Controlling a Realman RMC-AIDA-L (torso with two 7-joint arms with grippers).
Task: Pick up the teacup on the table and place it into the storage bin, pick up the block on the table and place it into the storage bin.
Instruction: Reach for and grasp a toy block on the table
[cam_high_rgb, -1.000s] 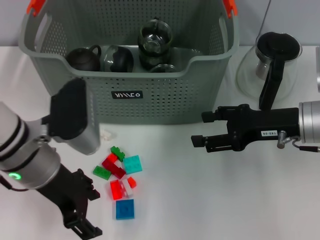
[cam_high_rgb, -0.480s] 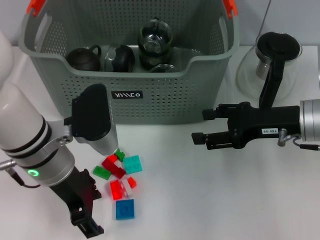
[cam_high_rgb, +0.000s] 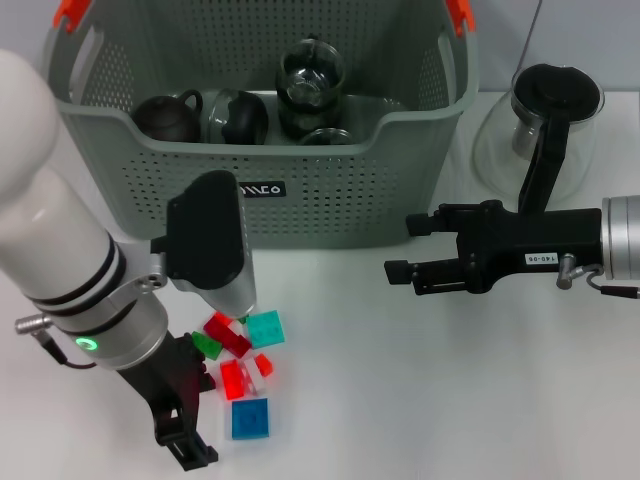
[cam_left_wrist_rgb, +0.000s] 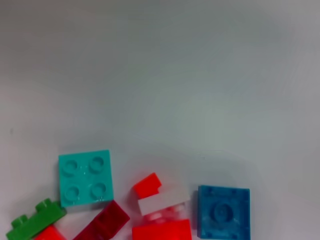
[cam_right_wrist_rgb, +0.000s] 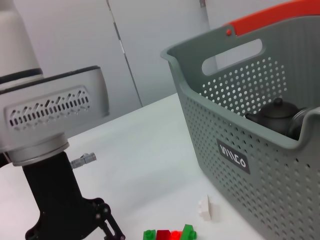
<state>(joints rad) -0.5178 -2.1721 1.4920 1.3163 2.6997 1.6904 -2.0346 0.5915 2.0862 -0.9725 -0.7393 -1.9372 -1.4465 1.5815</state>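
From the head view, the bin (cam_high_rgb: 300, 190) stood at the far side of the table (cam_high_rgb: 420, 400), with a dark teapot (cam_high_rgb: 165, 115), a second dark pot (cam_high_rgb: 238, 117) and a glass pot (cam_high_rgb: 310, 80) inside it. A glass carafe (cam_high_rgb: 545, 125) with a black lid stood on the table to the right of the bin. The left gripper (cam_high_rgb: 185, 440) hung low at the near left, just left of a heap of blocks; its fingers stood spread apart. The heap lay in front of the bin: a teal block (cam_high_rgb: 265, 328), a dark red block (cam_high_rgb: 232, 340), a green block (cam_high_rgb: 207, 346), bright red blocks (cam_high_rgb: 235, 380) and, nearest, a blue block (cam_high_rgb: 250, 418). The right gripper (cam_high_rgb: 398, 250) reached in from the right, above the table in front of the bin's right end, its fingers spread apart and holding nothing. In the left wrist view, the teal block (cam_left_wrist_rgb: 85, 177), blue block (cam_left_wrist_rgb: 223, 211), green block (cam_left_wrist_rgb: 36, 225), dark red block (cam_left_wrist_rgb: 105, 225) and a red-and-white piece (cam_left_wrist_rgb: 157, 197) lay together on the white top, none of them held. In the right wrist view, the bin (cam_right_wrist_rgb: 240, 160) showed its black label and orange handle clip, the teapot (cam_right_wrist_rgb: 275, 112) inside it, a small white piece (cam_right_wrist_rgb: 205, 207) on the table just before it, and the left arm's black wrist (cam_right_wrist_rgb: 65, 210) beside a row of green and red blocks (cam_right_wrist_rgb: 170, 234).
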